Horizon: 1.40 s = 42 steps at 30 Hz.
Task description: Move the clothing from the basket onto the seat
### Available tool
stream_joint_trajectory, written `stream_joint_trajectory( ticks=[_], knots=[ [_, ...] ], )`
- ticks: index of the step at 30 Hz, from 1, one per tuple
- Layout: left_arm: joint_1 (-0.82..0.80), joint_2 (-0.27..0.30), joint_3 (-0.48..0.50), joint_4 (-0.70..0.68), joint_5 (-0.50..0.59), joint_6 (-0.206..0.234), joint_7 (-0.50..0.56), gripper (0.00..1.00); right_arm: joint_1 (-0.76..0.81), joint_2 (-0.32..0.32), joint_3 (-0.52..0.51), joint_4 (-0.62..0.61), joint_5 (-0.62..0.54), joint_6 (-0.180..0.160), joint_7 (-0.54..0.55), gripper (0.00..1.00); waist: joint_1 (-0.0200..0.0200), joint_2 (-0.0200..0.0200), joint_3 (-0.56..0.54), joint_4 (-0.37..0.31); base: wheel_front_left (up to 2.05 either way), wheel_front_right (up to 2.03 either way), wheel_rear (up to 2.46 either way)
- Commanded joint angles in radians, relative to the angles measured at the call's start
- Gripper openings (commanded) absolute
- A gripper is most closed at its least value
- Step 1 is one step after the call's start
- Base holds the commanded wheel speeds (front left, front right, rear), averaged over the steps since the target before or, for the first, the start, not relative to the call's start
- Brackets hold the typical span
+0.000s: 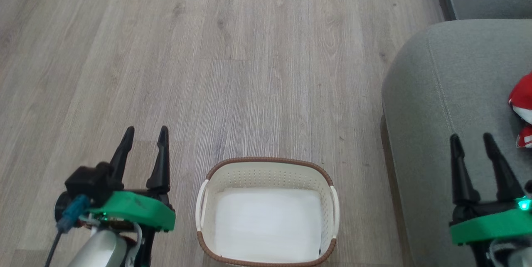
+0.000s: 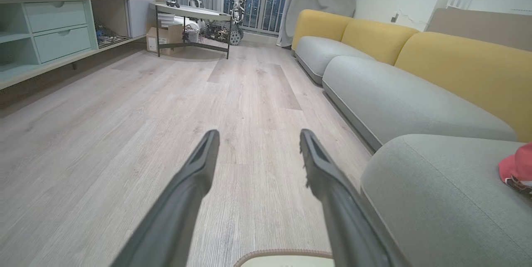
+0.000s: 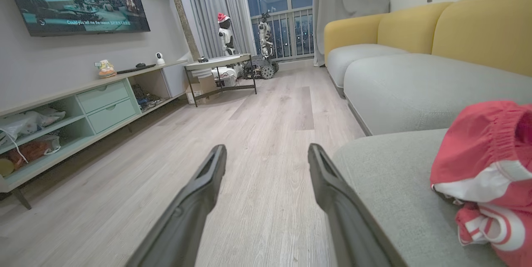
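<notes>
The cream basket (image 1: 266,168) with a brown rim stands on the floor at the bottom centre, holding just a flat white sheet. Its rim (image 2: 282,253) peeks in at the bottom of the left wrist view. Red clothing (image 1: 523,107) with white bands lies bunched on the grey-green seat (image 1: 440,92) at the right edge; the red clothing (image 3: 486,167) is closest in the right wrist view, on the seat (image 3: 386,175), and a corner of the clothing (image 2: 517,167) shows on the seat (image 2: 436,184). My left gripper (image 1: 145,133) is open over the floor, left of the basket. My right gripper (image 1: 471,139) is open over the seat, left of the clothing.
Pale wood floor (image 1: 232,59) stretches ahead. More sofa cushions with yellow backs (image 2: 461,63) run along the right. A low TV cabinet (image 3: 83,109), a small table (image 3: 218,65) and two small robots (image 3: 226,30) by the window stand far off.
</notes>
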Motion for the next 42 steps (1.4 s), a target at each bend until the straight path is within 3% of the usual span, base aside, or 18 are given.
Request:
stream_joint_trajectory(
  ticks=[1,19,40,41,42],
  knots=[
    [-0.033,0.007,0.06,-0.018,0.026,-0.012,-0.012,1.0,-0.009,-0.009,0.024,-0.023,-0.011,0.0,-0.015,1.0,0.0001,-0.0001,-0.002,-0.002,0.0,0.0,0.0],
    [-0.023,-0.138,0.202,0.134,0.209,-0.165,-0.012,1.0,-0.047,0.004,0.061,0.034,-0.019,0.0,-0.031,1.0,0.0001,-0.0001,0.008,-0.022,0.0,0.0,0.0],
    [-0.02,-0.217,0.296,0.202,0.299,-0.271,-0.012,1.0,-0.06,0.01,0.059,0.063,-0.012,0.0,-0.031,1.0,0.0001,-0.0001,0.009,-0.02,0.0,0.0,0.0],
    [0.02,-0.221,0.259,0.231,0.291,-0.273,0.0,0.0,-0.014,0.017,0.038,0.091,-0.015,0.0,-0.02,0.0,0.0001,-0.0001,0.01,-0.02,0.0,0.0,0.0],
    [0.021,-0.222,0.258,0.238,0.29,-0.274,0.002,0.0,-0.013,0.017,0.039,0.099,-0.015,0.0,-0.02,0.0,0.0001,-0.0001,0.009,-0.02,0.0,0.0,0.0]
  ],
)
